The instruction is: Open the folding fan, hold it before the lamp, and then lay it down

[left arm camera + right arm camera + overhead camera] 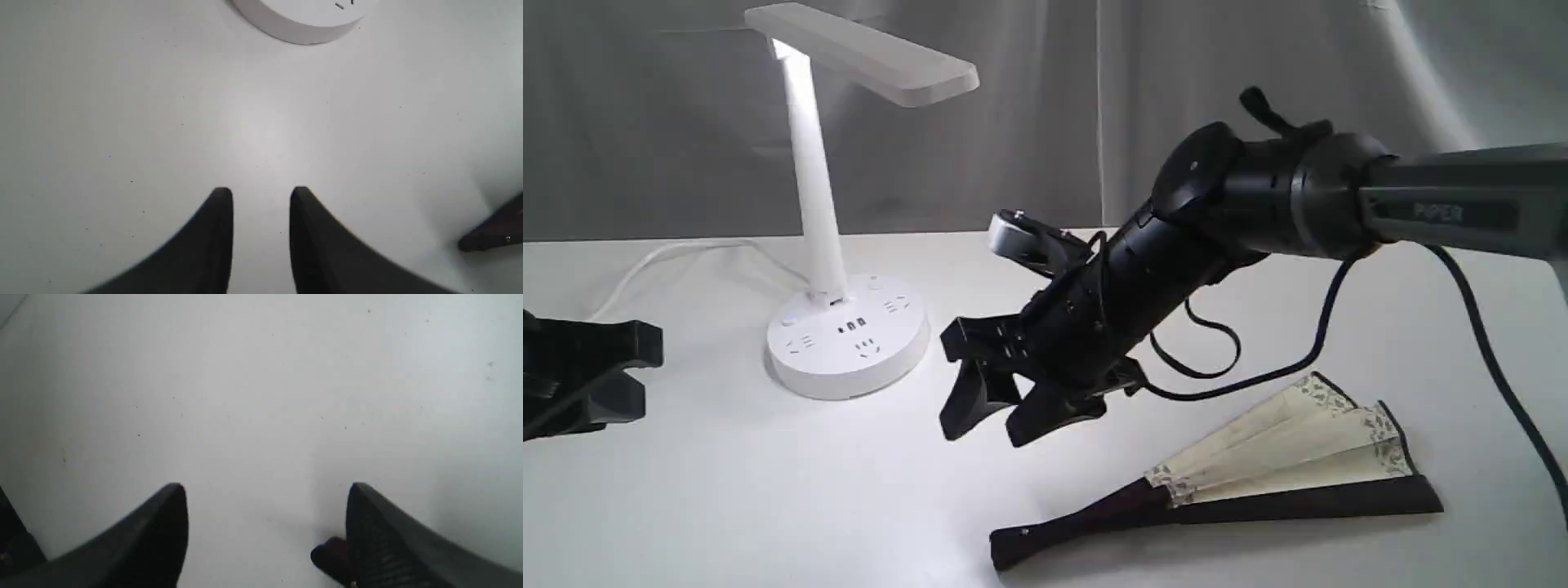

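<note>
In the exterior view the folding fan [1282, 465] lies partly spread on the white table [727, 506], at the right front and well apart from the lit lamp [837, 245]. The right gripper [987, 434] hangs wide and empty between them, and the left gripper [645, 371] sits at the left edge. A grey curtain [645, 122] backs the scene.

The left wrist view shows narrow, empty jaws near the lamp's base [302, 24].

The right wrist view shows wide jaws over the table, a maroon tip [331, 555], likely the fan's, just beside one finger.

Neither gripper holds the fan. Whether it has been held before the lamp or that is still ahead cannot be told.
</note>
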Available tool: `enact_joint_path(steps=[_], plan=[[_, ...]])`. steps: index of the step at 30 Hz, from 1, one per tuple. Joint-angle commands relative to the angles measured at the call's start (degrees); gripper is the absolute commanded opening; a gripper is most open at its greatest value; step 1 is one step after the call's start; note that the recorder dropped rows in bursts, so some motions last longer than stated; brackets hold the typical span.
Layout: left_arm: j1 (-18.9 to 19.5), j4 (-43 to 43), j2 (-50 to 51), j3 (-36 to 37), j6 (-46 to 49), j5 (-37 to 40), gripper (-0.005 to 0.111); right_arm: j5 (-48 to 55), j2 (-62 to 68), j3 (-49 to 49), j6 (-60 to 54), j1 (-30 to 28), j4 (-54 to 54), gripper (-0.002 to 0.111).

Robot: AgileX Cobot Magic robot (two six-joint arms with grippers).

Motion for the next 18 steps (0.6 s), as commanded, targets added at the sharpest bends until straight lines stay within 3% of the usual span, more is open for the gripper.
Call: enact_joint_path(steps=[1, 4, 8, 14, 18], plan=[[0.18, -0.31, -0.02, -0.33, 0.05, -0.28, 0.025, 2.44, -1.01, 0.11, 6.36, -1.03, -3.99, 0.057], [0.18, -0.31, -0.02, -0.33, 0.05, -0.28, 0.025, 3.52, -1.01, 0.11, 12.01, -2.45, -8.74, 0.057], [0.18, -0.31, -0.02, -0.33, 0.05, -0.28, 0.025, 2.64, -1.23, 0.11, 29.59, -3.87, -17.44, 0.057], [0.18, -0.31, -0.02, -0.33, 0.05, -0.22, 0.025, 4.37, -3.45, 0.11, 55.24, -3.79, -42.48, 0.057], [0.18, -0.31, -0.02, -0.33, 0.05, -0.37, 0.025, 7.05, -5.34, 0.11, 60.06, -3.79, -46.05, 0.057]])
